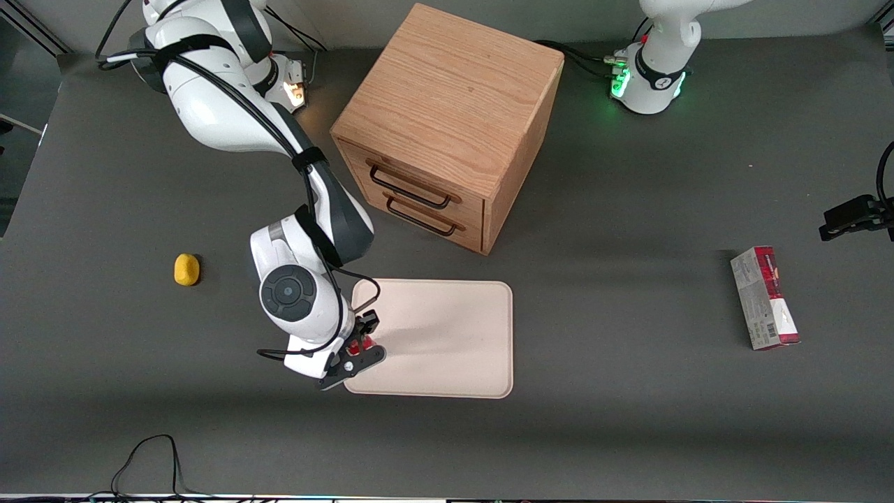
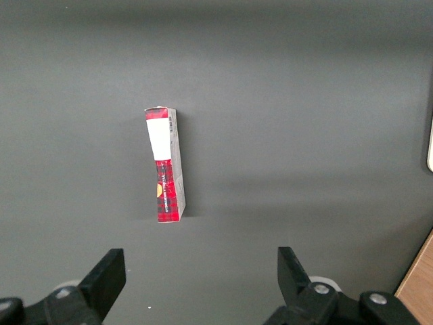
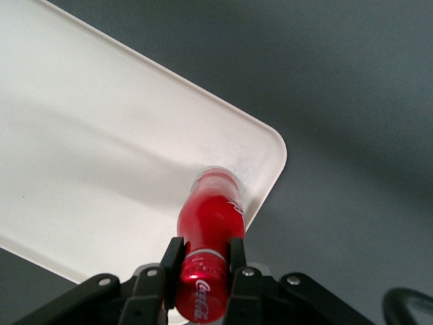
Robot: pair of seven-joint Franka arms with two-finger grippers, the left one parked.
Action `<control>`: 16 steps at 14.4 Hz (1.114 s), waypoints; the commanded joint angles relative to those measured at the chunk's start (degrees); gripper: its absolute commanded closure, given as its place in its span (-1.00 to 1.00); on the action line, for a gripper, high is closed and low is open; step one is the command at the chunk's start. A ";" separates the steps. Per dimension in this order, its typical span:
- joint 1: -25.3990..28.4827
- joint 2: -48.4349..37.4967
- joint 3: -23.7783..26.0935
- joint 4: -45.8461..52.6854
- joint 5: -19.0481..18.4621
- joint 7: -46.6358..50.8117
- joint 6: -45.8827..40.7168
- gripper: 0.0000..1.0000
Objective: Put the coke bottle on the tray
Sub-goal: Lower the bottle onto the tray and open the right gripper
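- Front view, going across from the working arm's end: a yellow lump [image 1: 186,270] lies alone on the grey table [image 1: 628,433], at mid-height of the frame.
- Next, in the lower middle of the frame, the gripper [image 1: 357,347] hangs over the tray's [image 1: 447,335] edge at the working arm's end, close to the corner nearer the camera.
- Only slivers of the red bottle [image 1: 354,346] show between the black fingers there.
- The cream tray lies flat, low in the centre of the frame and nearer the camera than the cabinet.
- The wooden cabinet [image 1: 447,126] stands in the upper middle, both drawers shut, its handles facing the tray.
- A red-and-grey carton [image 1: 765,297] lies toward the parked arm's end, well apart from the tray.
- Right wrist view: the gripper [image 3: 206,261] is clamped on the bottle [image 3: 206,230], one finger [image 3: 172,261] on each side of its upper body by the white script.
- The bottle's clear base points down over the tray [image 3: 101,149], just inside a rounded corner; whether it touches the surface cannot be told.
- Left wrist view: the carton [image 2: 166,166] lies by itself on the table, in the middle of the frame.
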 commanded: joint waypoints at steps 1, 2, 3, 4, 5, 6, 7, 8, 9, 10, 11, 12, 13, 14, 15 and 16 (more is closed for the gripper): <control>-0.40 0.27 0.46 1.78 0.21 0.55 -0.18 -1.00; -0.40 0.27 0.46 1.78 0.30 0.64 -0.18 -1.00; -0.49 0.09 0.46 1.86 0.30 0.55 -0.18 -1.00; -0.49 -0.08 0.46 1.86 0.30 0.55 -0.27 -1.00; -0.49 -0.43 0.46 1.86 0.30 0.55 -0.62 -1.00; -0.49 -0.78 0.46 1.95 0.30 0.64 -1.06 -1.00; -0.49 -1.57 0.46 1.86 0.30 0.64 -1.93 -1.00; -0.40 -2.62 0.46 1.95 0.30 0.64 -3.51 -1.00; -0.49 -3.85 0.46 2.04 0.30 0.64 -5.18 -1.00; -0.40 -5.43 0.46 2.04 0.30 0.64 -7.11 -1.00; -0.49 -6.84 0.37 2.04 0.30 0.64 -9.04 -1.00; -0.49 -8.50 0.37 2.04 0.30 0.64 -10.97 -1.00; -0.57 -10.09 0.28 1.95 0.30 0.55 -12.73 -1.00; -0.58 -11.93 0.19 1.95 0.39 0.55 -14.32 -1.00; -0.58 -13.78 -0.07 1.95 0.39 0.55 -16.16 -1.00; -0.58 -15.45 -0.59 1.86 0.48 0.38 -18.09 -1.00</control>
